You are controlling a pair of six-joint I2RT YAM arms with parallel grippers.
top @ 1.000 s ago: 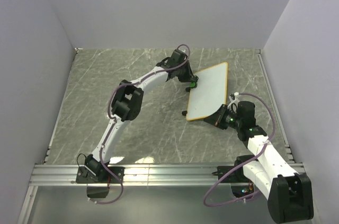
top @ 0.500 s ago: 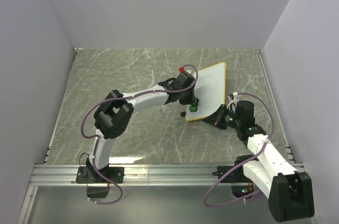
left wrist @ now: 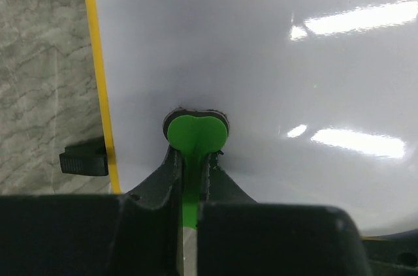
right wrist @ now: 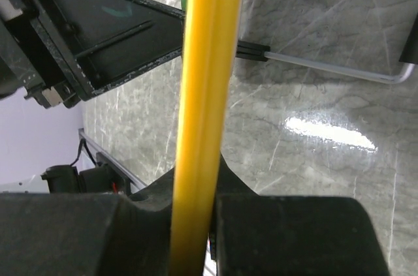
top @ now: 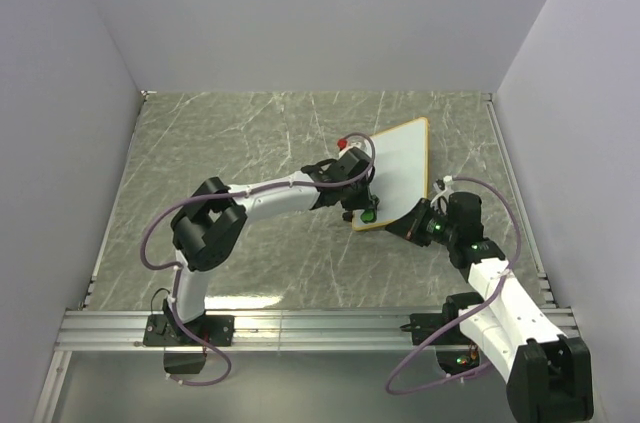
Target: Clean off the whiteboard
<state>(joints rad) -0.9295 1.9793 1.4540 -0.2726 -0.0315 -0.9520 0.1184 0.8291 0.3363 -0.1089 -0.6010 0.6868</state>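
Two arms, one wipe

From above, the whiteboard (top: 398, 158) is propped at a tilt on the counter (top: 250, 143), right jaws pinching its near edge to steady it. Left wrist: left jaws are clenching a green eraser (left wrist: 194, 134) against the white surface. Right wrist: its yellow frame (right wrist: 206, 93) is sitting between clamped jaws.

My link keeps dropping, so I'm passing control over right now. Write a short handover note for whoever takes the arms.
Left gripper: shut on the green eraser, whose tip seems to rest on the whiteboard near its left edge.
Right gripper: shut on the board's yellow frame at the near corner, steadying it.
Board: right of centre on the table.
Done: no marks show on the visible white surface.
Left: check the patch hidden under the left arm, wipe if needed, then release eraser and board.
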